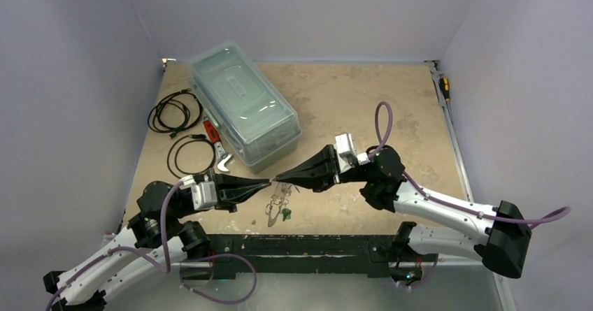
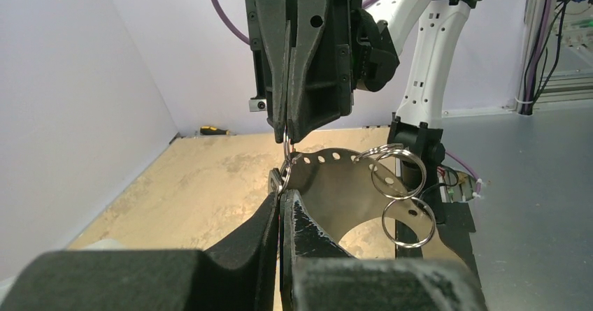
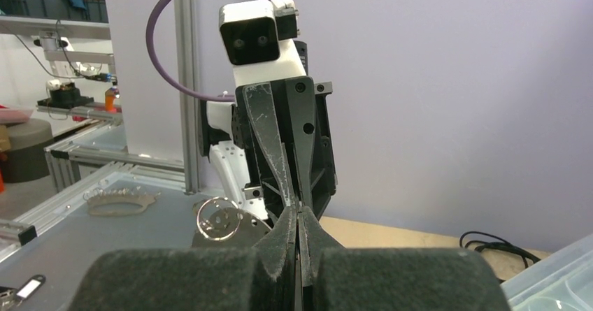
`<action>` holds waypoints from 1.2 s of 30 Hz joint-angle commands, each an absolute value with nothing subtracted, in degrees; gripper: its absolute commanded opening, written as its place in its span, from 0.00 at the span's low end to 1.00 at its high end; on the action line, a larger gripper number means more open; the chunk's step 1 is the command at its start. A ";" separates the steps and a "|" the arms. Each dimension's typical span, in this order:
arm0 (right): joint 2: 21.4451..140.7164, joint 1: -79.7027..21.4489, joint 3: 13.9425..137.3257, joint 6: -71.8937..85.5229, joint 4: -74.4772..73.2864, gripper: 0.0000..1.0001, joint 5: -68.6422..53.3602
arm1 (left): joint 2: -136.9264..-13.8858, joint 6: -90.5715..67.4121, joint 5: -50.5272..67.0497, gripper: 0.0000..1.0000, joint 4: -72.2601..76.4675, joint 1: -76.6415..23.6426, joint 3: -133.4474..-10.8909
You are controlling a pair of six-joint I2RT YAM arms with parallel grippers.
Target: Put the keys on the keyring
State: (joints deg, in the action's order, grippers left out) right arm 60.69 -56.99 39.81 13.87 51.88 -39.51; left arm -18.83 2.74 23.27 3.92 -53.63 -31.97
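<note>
Pale-grey keyring (image 2: 336, 185) is hanging well above the table (image 1: 363, 101), near its front edge. Left gripper (image 2: 281, 191) is pinching a small ring (image 2: 284, 164) on its rim; right gripper (image 2: 287, 135) is pinching the same ring from opposite. Keys (image 1: 277, 203) are lying on the table below.

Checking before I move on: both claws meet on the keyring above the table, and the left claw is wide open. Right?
Not quite. The left claw is shut on the keyring's edge, as the left wrist view shows; it does meet the right claw there, above the table.
</note>
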 commanded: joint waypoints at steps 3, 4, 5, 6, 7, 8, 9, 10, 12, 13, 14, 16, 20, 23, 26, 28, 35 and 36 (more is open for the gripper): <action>60.78 -57.17 39.21 16.29 60.54 0.00 -35.18 | -19.69 4.04 24.13 0.00 5.69 -53.53 -31.50; 60.94 -57.18 39.20 16.61 60.82 0.00 -34.77 | -19.69 4.04 24.00 0.00 5.70 -53.53 -31.48; 61.18 -57.22 39.20 16.88 61.34 0.00 -34.65 | -19.69 4.04 23.90 0.00 5.71 -53.54 -31.38; 61.39 -57.17 39.18 17.16 61.83 0.00 -34.48 | -19.69 4.04 23.80 0.00 5.71 -53.53 -31.38; 61.57 -57.16 39.11 17.36 62.45 0.00 -34.19 | -19.76 3.97 23.77 0.00 5.75 -53.53 -31.40; 61.79 -57.21 38.97 17.58 62.89 0.00 -33.99 | -19.89 3.87 23.71 0.00 5.79 -53.53 -31.41; 61.94 -57.18 38.90 17.80 63.58 0.00 -33.70 | -19.99 3.87 23.71 0.00 5.77 -53.53 -31.39; 62.08 -57.14 38.81 18.07 63.97 0.00 -33.40 | -20.14 3.79 23.62 0.00 5.80 -53.53 -31.36; 62.43 -57.14 38.67 18.60 65.05 0.00 -32.80 | -20.50 3.70 23.62 0.00 5.79 -53.55 -31.40; 62.67 -57.17 38.68 18.96 65.61 0.00 -32.57 | -20.60 3.65 23.58 0.00 5.80 -53.57 -31.38; 62.95 -57.19 38.67 19.51 66.08 0.00 -32.53 | -20.77 3.61 23.57 0.00 5.76 -53.53 -31.38; 64.00 -57.21 38.80 20.56 67.80 0.00 -32.75 | -21.25 3.52 23.55 0.00 5.89 -53.53 -31.43; 65.43 -57.16 38.85 21.95 69.55 0.00 -33.63 | -21.40 3.43 23.16 0.00 5.80 -53.58 -31.40; 65.41 -57.20 38.63 22.18 69.38 0.00 -33.89 | -20.61 3.47 22.00 0.13 5.48 -53.53 -31.52; 64.70 -57.15 38.10 22.36 68.81 0.00 -34.39 | -19.04 3.76 20.44 0.31 5.07 -53.53 -31.68; 64.28 -57.14 37.85 22.28 68.09 0.00 -34.77 | -17.85 3.78 19.32 0.39 5.01 -53.54 -31.48; 64.24 -57.17 37.20 21.81 67.19 0.00 -36.64 | -16.67 3.28 20.97 0.43 5.59 -53.57 -31.28; 64.31 -57.13 37.18 21.75 67.23 0.00 -36.69 | -16.90 3.15 21.57 0.42 5.66 -53.53 -31.29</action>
State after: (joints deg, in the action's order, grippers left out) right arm 65.45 -57.06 37.08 21.89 64.25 -35.86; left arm -16.71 2.81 20.32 4.64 -53.63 -31.97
